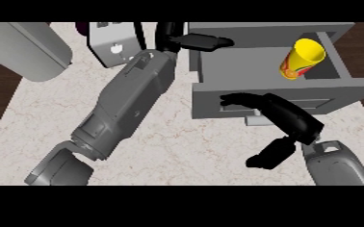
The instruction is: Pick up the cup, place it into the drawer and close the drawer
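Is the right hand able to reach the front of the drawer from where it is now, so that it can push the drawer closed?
Probably yes. The right hand lies directly before the drawer front, fingers toward the panel, and nothing stands between them. The cup sits inside the open drawer.

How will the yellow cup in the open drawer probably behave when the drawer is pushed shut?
The cup stands upright on the drawer's floor, so a push may make it slide or fall flat. It looks round and tall, so once on its side it could roll. It appears stiff and probably light. The right hand is at the drawer front, apparently ready to push.
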Robot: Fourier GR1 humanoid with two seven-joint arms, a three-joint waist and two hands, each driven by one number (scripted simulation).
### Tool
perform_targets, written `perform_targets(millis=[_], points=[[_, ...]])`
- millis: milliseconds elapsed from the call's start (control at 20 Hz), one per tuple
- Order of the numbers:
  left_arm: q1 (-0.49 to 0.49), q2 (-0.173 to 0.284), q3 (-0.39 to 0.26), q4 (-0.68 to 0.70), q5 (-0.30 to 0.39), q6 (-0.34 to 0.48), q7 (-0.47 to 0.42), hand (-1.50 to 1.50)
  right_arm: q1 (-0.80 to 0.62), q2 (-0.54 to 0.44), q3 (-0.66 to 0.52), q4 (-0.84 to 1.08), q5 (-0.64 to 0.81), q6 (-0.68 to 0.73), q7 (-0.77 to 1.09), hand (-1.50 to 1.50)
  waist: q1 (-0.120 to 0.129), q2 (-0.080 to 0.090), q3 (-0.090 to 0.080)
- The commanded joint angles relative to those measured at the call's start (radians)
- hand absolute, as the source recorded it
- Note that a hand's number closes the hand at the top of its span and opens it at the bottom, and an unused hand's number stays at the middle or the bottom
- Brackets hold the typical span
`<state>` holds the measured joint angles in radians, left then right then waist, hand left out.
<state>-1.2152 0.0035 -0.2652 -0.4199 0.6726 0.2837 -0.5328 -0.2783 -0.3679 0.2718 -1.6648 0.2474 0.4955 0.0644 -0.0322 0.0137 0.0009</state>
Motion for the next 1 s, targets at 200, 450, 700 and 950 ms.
perform_targets(millis=[200,450,700,950], points=[[0.082,0.01,0.02,-0.079,0.007,-0.043,-0.022,-1.5,-0.127,0.057,0.093,0.457,0.255,-0.127,-0.164,-1.5,0.089,-0.005,0.001],[0.194,0.091,0.017,-0.173,0.009,-0.092,0.003,-1.5,-0.228,0.113,0.07,0.749,0.31,-0.215,-0.25,1.5,0.115,-0.01,0.001],[0.26,0.115,0.014,-0.225,0.013,-0.137,-0.001,-1.5,-0.381,0.09,-0.055,0.966,0.271,-0.279,-0.425,1.5,0.141,0.004,0.003],[0.304,0.141,0.005,-0.27,0.014,-0.171,0.014,-1.5,-0.529,0.066,-0.16,1.103,0.242,-0.344,-0.451,1.5,0.173,0.015,0.004]])
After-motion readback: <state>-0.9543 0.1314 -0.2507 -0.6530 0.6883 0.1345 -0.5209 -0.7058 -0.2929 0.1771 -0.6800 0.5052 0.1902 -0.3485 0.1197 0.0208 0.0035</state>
